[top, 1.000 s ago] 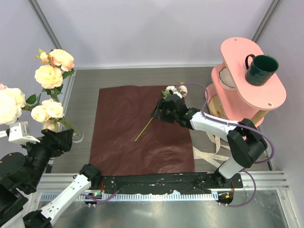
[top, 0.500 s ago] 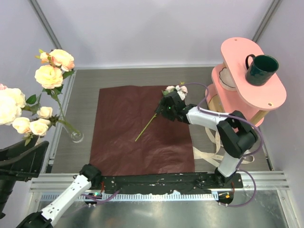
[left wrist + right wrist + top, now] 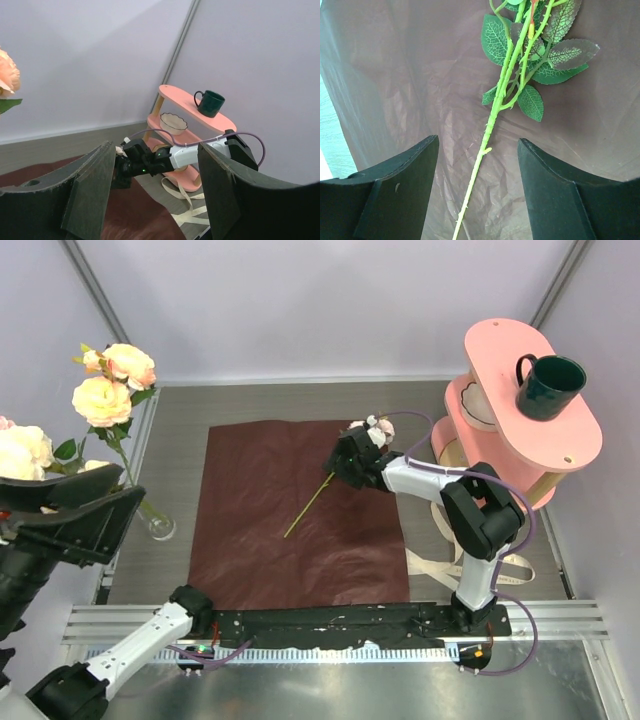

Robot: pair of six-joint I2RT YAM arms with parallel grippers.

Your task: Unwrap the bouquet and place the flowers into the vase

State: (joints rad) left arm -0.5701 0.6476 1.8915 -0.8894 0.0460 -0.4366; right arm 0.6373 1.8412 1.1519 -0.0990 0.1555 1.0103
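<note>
The dark red paper [image 3: 270,530] fills the middle of the top view, the flowers [image 3: 100,400] stand in the vase [image 3: 158,527] at the left edge, and one rose stem [image 3: 305,512] lies on the sheet. My right gripper [image 3: 477,150] hangs spread astride that stem; my left gripper [image 3: 155,150] is spread and empty at lower left. If I close this low, I could pinch paper along with the thin stem and drag the sheet, and the top-heavy vase could tip.

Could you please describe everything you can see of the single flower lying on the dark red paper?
The flower is an artificial rose spray: one thin, light green, thorny plastic-looking stem, veined green leaves high up, small cream-pink blooms at the top. It lies flat and diagonal on the spread dark red paper, blooms toward the far right corner. The open right hand straddles the stem below the leaves; contact isn't visible.
</note>
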